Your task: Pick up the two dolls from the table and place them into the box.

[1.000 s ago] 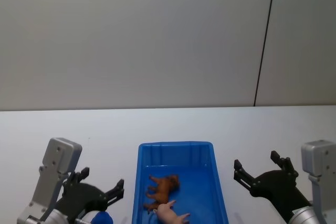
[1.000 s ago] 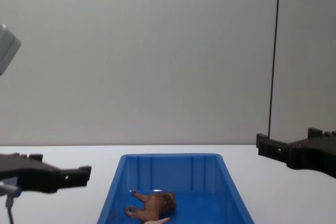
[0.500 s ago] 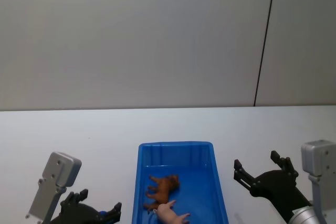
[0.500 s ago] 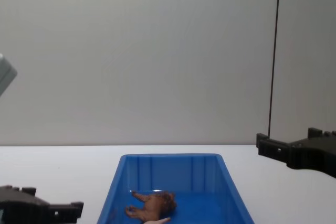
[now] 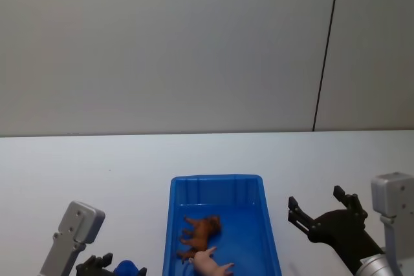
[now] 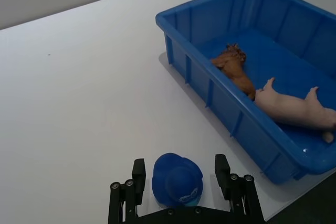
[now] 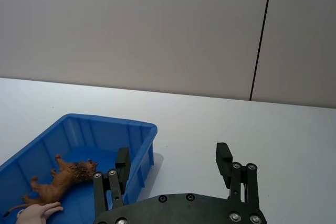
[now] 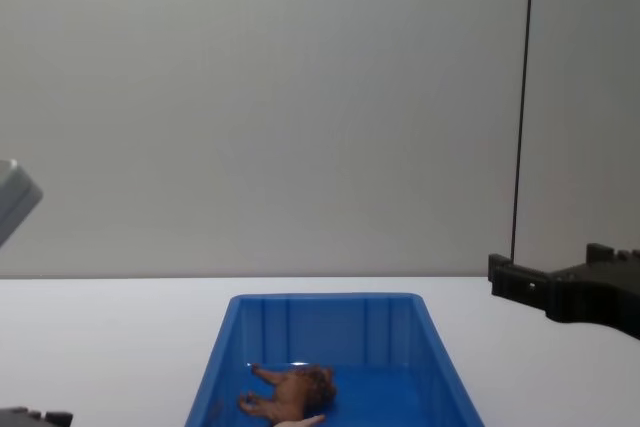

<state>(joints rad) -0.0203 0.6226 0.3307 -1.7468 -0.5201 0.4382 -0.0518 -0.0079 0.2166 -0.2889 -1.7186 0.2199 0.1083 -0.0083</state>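
Observation:
The blue box [image 5: 217, 178] stands on the white table [image 5: 129, 159] in front of me. Two toy animals lie inside it: the brown lion [image 5: 202, 229] in the middle and the pink pig [image 5: 211, 264] at its near end. They also show in the left wrist view as the lion [image 6: 234, 69] and the pig [image 6: 294, 109] behind the box wall [image 6: 210, 85]. My left gripper [image 6: 180, 174] is open, low at the table's near left, left of the box. My right gripper [image 5: 315, 200] hovers open to the right of the box, holding nothing.
A small blue round object [image 6: 177, 180] lies on the table under the left gripper, seen between its fingers. The table's near edge [image 6: 294, 203] runs close by. A grey wall with a dark vertical seam [image 5: 325, 50] stands behind the table.
My left arm has dropped and drawn back toward the near left corner. The right gripper, the box and the toy animals have stayed where they were.

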